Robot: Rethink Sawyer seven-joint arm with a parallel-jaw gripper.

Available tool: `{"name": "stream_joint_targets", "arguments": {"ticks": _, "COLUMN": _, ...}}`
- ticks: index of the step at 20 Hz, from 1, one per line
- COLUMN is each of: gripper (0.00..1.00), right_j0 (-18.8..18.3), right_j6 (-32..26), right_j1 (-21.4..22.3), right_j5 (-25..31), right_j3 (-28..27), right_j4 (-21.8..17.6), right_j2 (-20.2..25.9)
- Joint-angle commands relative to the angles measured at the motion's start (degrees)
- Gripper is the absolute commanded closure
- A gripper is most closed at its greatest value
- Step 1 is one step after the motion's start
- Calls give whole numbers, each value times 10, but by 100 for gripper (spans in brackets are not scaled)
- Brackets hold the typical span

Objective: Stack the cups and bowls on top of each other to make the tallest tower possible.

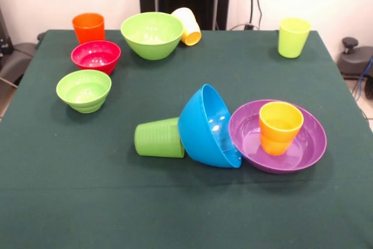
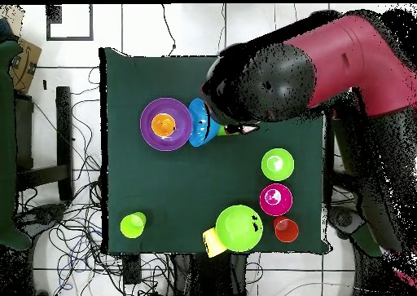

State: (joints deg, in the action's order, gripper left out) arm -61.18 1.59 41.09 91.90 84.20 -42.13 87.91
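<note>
So far only one stacking is seen: the orange-yellow cup (image 1: pixel 280 127) stands in the purple bowl (image 1: pixel 309 144). The blue bowl (image 1: pixel 204 126) is tipped between it and the fallen green cup (image 1: pixel 158 137). Everything else is left scattered. The gripper's jaw state cannot be told.

green cup (image 2: pixel 232 131) mostly hidden under arm (image 2: pixel 269 81), overhead

Layout on the table (image 1: pixel 46 202)

A cup (image 1: pixel 280 127) stands in a wide bowl (image 1: pixel 309 150); a tilted bowl (image 1: pixel 204 126) leans between it and a toppled cup (image 1: pixel 158 137).
</note>
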Motion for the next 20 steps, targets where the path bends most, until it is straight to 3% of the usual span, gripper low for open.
{"name": "stream_joint_targets", "arguments": {"ticks": 1, "gripper": 0, "right_j0": 15, "right_j6": 151, "right_j1": 72, "right_j5": 40, "right_j3": -3, "right_j4": 36, "right_j2": -117}}
{"name": "stream_joint_targets", "arguments": {"ticks": 6, "gripper": 0, "right_j0": 5, "right_j6": 144, "right_j1": 71, "right_j5": -16, "right_j3": 31, "right_j4": 38, "right_j2": -145}}
{"name": "stream_joint_targets", "arguments": {"ticks": 20, "gripper": 0, "right_j0": 34, "right_j6": 131, "right_j1": 34, "right_j5": -134, "right_j3": 72, "right_j4": -14, "right_j2": -240}}
